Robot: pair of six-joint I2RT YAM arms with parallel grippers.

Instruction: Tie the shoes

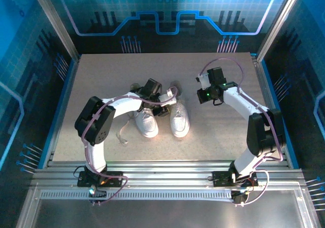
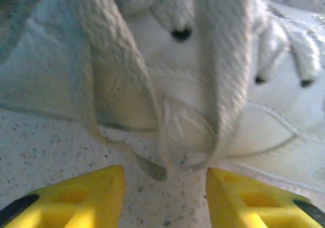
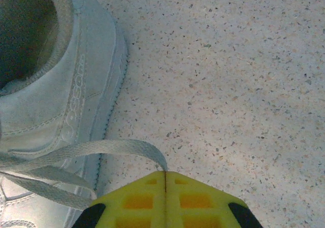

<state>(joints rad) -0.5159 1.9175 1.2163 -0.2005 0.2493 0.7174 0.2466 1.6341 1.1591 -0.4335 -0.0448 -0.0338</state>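
Pinching white lace [image 3: 109, 148] tip with right claw [image 3: 165, 173], pressed tight. Holding left claw [image 2: 165, 200] spread, low by loose laces [image 2: 223, 86] of white sneakers [image 1: 180, 120], side by side mid table [image 1: 101, 75].

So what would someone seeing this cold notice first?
Two white sneakers sit side by side mid-table. The right gripper is shut on a lace end beside one shoe's heel opening. The left gripper stands open at table level, facing loose laces draped down a shoe's side.
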